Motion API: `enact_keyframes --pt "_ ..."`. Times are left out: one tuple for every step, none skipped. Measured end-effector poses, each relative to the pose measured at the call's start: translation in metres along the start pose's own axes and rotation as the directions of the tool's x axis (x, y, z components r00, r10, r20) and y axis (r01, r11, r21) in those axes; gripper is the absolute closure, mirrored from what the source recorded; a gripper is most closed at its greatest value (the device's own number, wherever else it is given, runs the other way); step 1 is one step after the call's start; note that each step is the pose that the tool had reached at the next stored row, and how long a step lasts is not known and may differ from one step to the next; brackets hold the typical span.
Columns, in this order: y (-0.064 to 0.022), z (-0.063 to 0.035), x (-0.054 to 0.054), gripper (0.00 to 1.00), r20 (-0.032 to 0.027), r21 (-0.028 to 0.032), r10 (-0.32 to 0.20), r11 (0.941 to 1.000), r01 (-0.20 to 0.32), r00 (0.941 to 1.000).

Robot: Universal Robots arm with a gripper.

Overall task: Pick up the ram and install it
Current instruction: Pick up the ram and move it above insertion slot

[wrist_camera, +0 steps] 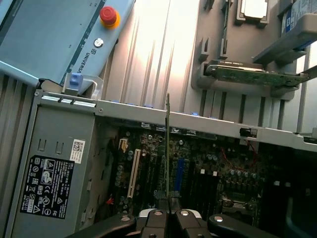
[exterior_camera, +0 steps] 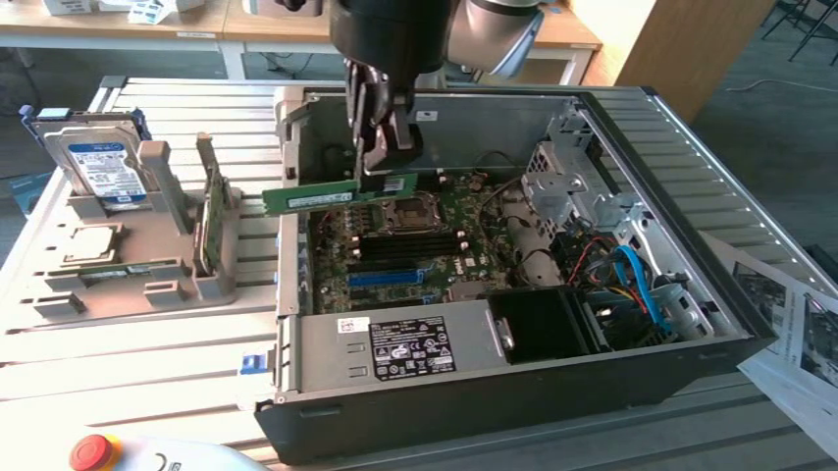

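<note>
Over motherboard (exterior_camera: 433,245), pinching ram (exterior_camera: 314,197) across its faces with gripper (exterior_camera: 383,177); judged light, stiff, brittle; best taken along top edge, off contacts

In the exterior view the arm (exterior_camera: 392,29) is cut off by the upper edge, and the jaws cover a stretch of the ram (exterior_camera: 308,198), so its full face cannot be traced. The print on the ram, on the hard drive (exterior_camera: 102,162) and on the power supply sticker (exterior_camera: 411,348) is too small to read. The red stop button (exterior_camera: 94,451) and the papers (exterior_camera: 786,304) run off the frame. The near wall of the case (exterior_camera: 524,402) hides the lowest part of the inside. In the wrist view the ram (wrist_camera: 167,148) stands edge-on, a thin line with both faces hidden. One end vanishes between the jaws, which the frame crops. It is perhaps over the memory slots, but which one cannot be told.
</note>
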State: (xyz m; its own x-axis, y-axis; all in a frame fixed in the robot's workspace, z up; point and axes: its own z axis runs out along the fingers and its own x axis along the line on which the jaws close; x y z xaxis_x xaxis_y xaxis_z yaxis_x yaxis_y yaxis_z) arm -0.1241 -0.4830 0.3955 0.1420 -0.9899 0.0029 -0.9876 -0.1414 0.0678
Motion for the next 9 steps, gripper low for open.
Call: enact_keyframes --pt "-0.0004 0.0 0.0001 0.88 0.0 0.0 0.0 1.0 0.0 1.0" --pt "-0.0004 0.0 0.0001 0.88 0.0 0.0 0.0 1.0 0.0 1.0" --pt "-0.0004 0.0 0.0001 0.88 0.0 0.0 0.0 1.0 0.0 1.0" --pt "-0.0004 0.0 0.0001 0.88 0.0001 0.0001 0.0 1.0 0.0 1.0" --pt "-0.0005 0.0 0.0001 0.88 0.0001 0.0002 0.0 1.0 0.0 1.0" --pt "-0.0005 0.0 0.0001 0.88 0.0 0.0004 0.0 1.0 0.0 1.0" --pt "-0.0007 0.0 0.0001 0.88 0.0001 0.0006 0.002 1.0 -0.002 1.0" --pt "-0.0012 -0.0001 0.0002 0.88 0.0003 0.0006 0.005 1.0 -0.005 1.0" --pt "-0.0017 -0.0001 0.0002 0.88 0.0006 0.0006 0.01 1.0 -0.01 1.0"
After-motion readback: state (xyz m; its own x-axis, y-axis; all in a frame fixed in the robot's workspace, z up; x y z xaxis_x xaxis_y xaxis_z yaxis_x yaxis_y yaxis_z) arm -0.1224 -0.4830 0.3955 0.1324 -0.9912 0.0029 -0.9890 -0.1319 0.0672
